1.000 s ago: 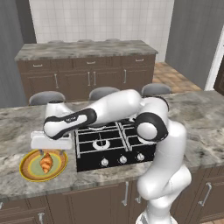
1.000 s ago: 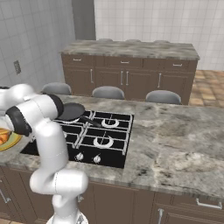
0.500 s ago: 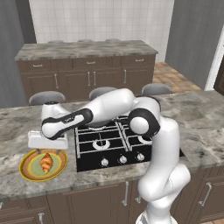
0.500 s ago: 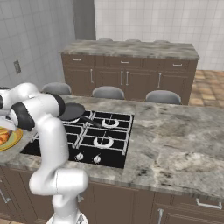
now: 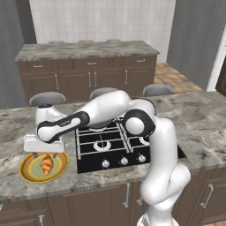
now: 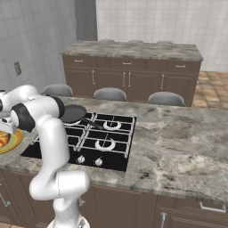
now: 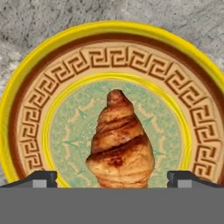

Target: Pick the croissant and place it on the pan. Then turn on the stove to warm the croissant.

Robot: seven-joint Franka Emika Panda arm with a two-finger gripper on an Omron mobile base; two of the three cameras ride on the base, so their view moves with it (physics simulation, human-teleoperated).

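The croissant [image 7: 120, 144] lies in the middle of a yellow-rimmed plate [image 7: 109, 28], golden-brown and ridged. My gripper [image 7: 114, 179] hangs straight over it, open, with one fingertip [image 7: 41, 178] on each side of the pastry's near end and not touching it. From the left base the croissant [image 5: 46, 164] sits just under my gripper [image 5: 42, 153] on the counter, left of the stove [image 5: 119, 148]. The black pan [image 6: 73, 113] rests on the stove's [image 6: 89, 140] rear left burner, its handle pointing right and toward the front.
The plate [image 5: 26, 174] sits near the counter's front edge. Silver knobs [image 5: 123, 161] line the stove's front. My white arm stretches leftward over the cooktop's rear left part. Three grey stools [image 6: 110, 94] stand behind the island, and a rear counter [image 6: 133, 49] lies beyond.
The hand has sunk slightly toward the plate and croissant. The jaws stayed open, and the croissant and pan did not move.
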